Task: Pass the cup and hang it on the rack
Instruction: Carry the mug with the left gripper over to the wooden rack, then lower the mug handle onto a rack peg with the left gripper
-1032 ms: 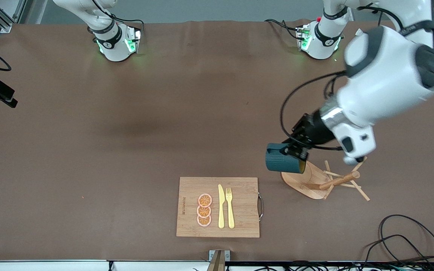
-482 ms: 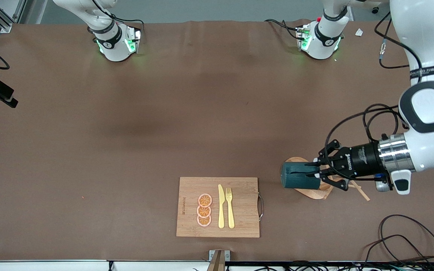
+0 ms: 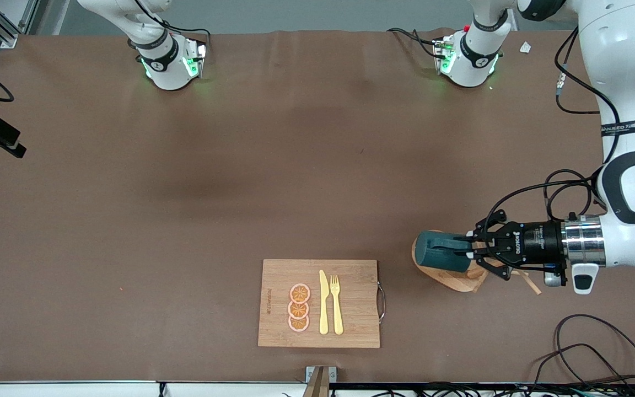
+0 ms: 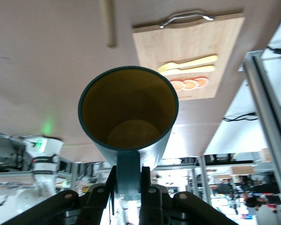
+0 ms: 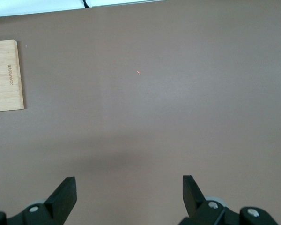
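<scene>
The left gripper (image 3: 469, 255) is turned sideways over the rack (image 3: 455, 275), its fingers closed on the handle of the cup (image 3: 440, 251), which lies on its side in the air above the rack's round base. In the front view the cup's closed bottom points toward 9 o'clock and only the teal outside can be seen; the rack is mostly covered by cup and gripper, with part of the bamboo base showing below the cup and one thin peg (image 3: 531, 283) poking out at about 4 o'clock from the gripper. The left wrist view gives what the front view hides: it looks straight into the cup (image 4: 128, 114), showing the mustard-yellow inside and the teal rim, and the handle (image 4: 128, 176) pinched between the two dark fingers (image 4: 151, 197). That same view shows a bamboo peg (image 4: 108, 22) ahead of the cup's rim and apart from it. The cutting board (image 3: 320, 303) lies near the front camera's edge of the table, at roughly 8 o'clock from the rack, carrying three orange slices (image 3: 299, 308), a yellow knife (image 3: 323, 303) and a yellow fork (image 3: 337, 305). The right gripper (image 5: 129, 194) appears at the left edge of the front view, apart from that arm's base; its wrist view shows its fingers spread wide, holding nothing, over bare brown table (image 5: 168, 108) as the arm waits, with a corner of the cutting board in sight.
</scene>
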`<state>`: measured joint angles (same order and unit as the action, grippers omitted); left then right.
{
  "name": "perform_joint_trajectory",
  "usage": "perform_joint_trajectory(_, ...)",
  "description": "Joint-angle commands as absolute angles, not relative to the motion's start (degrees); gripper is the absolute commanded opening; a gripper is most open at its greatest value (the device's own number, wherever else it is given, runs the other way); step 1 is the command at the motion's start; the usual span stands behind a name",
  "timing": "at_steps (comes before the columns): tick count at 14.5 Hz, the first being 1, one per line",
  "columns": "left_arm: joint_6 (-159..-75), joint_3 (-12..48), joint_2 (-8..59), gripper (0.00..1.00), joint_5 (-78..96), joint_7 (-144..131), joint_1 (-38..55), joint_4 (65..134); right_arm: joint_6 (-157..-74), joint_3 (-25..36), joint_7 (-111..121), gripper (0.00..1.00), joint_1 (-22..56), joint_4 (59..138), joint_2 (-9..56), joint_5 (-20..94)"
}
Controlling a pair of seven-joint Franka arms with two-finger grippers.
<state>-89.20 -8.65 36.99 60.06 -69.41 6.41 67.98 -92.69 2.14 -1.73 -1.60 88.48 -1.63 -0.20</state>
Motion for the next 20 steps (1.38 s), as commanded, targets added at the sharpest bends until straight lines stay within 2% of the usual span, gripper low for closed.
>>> perform_joint_trajectory(1, -83.8, -8.3, 37.5, 0.0, 61.3, -66.0, 4.0, 67.4, -93.3, 2.4, -1.1, 1.0, -1.6, 90.4, -3.3, -0.3)
perform_joint_trajectory(13, -81.8, -8.1, 40.4, 0.0, 63.1, -59.9, -2.5, 68.1, -93.1, 2.4, -0.9, 1.0, -1.8, 90.4, -3.3, -0.3)
perform_joint_trajectory(20, -81.9, -8.2, 41.6, 0.0, 64.7, -59.7, -3.0, 68.1, -93.2, 2.4, -1.0, 1.0, -1.8, 90.4, -3.3, -0.3)
